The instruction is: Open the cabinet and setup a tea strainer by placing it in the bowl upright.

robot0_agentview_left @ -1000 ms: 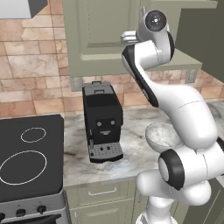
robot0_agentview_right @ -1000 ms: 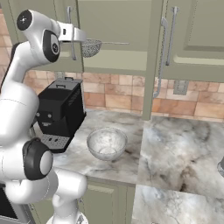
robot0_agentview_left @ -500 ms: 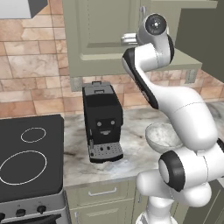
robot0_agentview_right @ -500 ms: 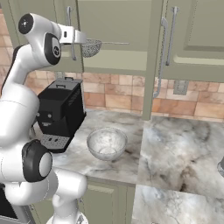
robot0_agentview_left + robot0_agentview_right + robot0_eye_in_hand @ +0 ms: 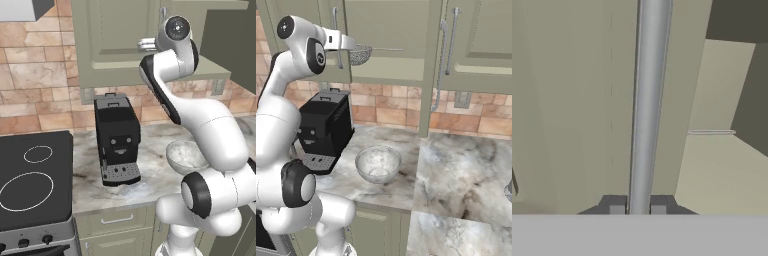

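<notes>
The claw (image 5: pixel 637 207) is pinched on the vertical silver bar handle (image 5: pixel 647 100) of the cabinet's left door (image 5: pixel 301 30); in the hand view one dark finger tip sits flush against each side of the bar. In the right base view the hand is raised to the height of the cabinet (image 5: pixel 386 40), with its front end at that handle.

The cabinet's right door (image 5: pixel 428 65) stands swung outward, edge-on to the right base camera, exposing the plain shelf (image 5: pixel 391 77). The tea strainer (image 5: pixel 360 54) rests on this shelf near its left end, just beside the hand, with its thin handle extending to the right.

The bowl (image 5: pixel 378 164) sits on the marble desk (image 5: pixel 456 175) below the open cabinet, upright. A black coffee machine (image 5: pixel 117 137) stands on the desk just to the left of the bowl, against the brick-tile backsplash (image 5: pixel 35 90). A black cooktop (image 5: pixel 32 180) with white ring markings lies further left. Sage-green drawers (image 5: pixel 117 220) with short horizontal handles run under the desk.
</notes>
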You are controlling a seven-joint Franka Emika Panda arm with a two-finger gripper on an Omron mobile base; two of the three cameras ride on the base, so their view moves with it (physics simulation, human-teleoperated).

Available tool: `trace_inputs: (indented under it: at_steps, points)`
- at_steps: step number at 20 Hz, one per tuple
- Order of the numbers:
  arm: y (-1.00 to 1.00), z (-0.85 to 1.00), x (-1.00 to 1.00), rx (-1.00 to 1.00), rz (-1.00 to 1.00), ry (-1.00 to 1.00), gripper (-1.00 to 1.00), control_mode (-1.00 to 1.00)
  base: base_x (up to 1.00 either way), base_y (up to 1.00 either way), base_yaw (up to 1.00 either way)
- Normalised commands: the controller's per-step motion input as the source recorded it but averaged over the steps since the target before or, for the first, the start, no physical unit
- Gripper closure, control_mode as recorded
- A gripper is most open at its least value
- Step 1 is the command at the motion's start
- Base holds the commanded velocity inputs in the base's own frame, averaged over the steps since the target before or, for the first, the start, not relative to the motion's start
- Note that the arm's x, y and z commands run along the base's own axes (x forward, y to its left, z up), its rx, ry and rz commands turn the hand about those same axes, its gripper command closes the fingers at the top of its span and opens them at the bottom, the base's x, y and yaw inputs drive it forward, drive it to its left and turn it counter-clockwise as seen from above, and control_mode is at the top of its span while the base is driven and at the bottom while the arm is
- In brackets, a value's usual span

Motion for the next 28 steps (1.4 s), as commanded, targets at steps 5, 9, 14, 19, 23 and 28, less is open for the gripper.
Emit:
trace_inputs:
  at_steps: [5, 9, 14, 19, 23, 28]
  points:
    - [0.15, 0.0, -0.06, 0.0, 0.0, 0.0, 1.0, -1.0, 0.0, 0.0, 0.0]
    - [0.16, 0.0, -0.43, 0.0, -0.03, 0.0, 1.0, -1.0, 0.0, 0.0, 0.0]
    - [0.17, 0.0, -0.57, 0.0, -0.07, -0.01, 1.0, -1.0, 0.0, 0.0, 0.0]
    - [0.19, 0.0, -0.65, 0.0, -0.07, -0.01, 1.0, -1.0, 0.0, 0.0, 0.0]
    - [0.27, 0.0, -0.69, 0.0, -0.08, -0.01, 1.0, -1.0, 0.0, 0.0, 0.0]
    - [0.36, 0.0, -0.68, 0.0, -0.08, 0.0, 1.0, -1.0, 0.0, 0.0, 0.0]
